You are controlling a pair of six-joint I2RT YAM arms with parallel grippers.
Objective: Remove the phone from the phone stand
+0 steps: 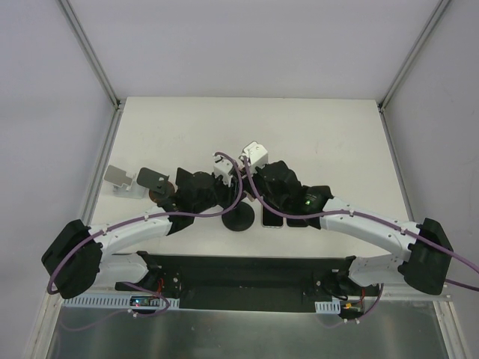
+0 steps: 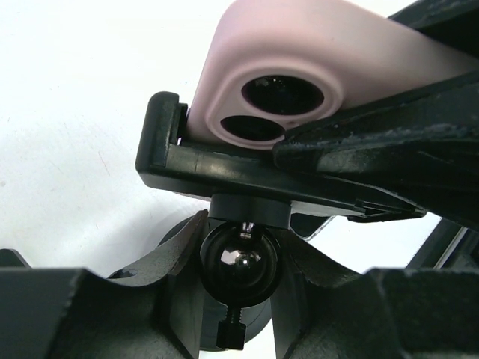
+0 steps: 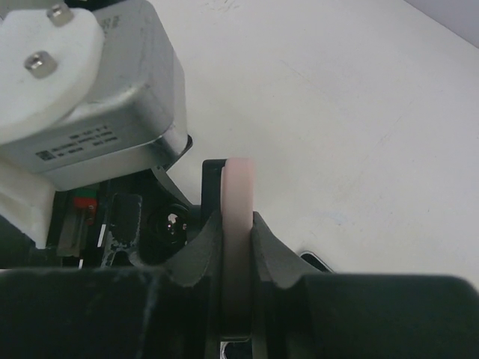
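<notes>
On the white bench (image 1: 337, 134) the left arm (image 1: 142, 228) reaches in from 8 o'clock and the right arm (image 1: 367, 228) from 4 o'clock, meeting near centre. Between them, the phone stand (image 2: 224, 161) clamps the pink-cased phone (image 2: 299, 45), at 1 o'clock of its ball joint (image 2: 241, 258). The left hand (image 2: 241, 262) pinches that joint, probably to steady the stand. The right hand (image 3: 238, 254) pinches the phone's edge, seemingly ready to pull it free.
</notes>
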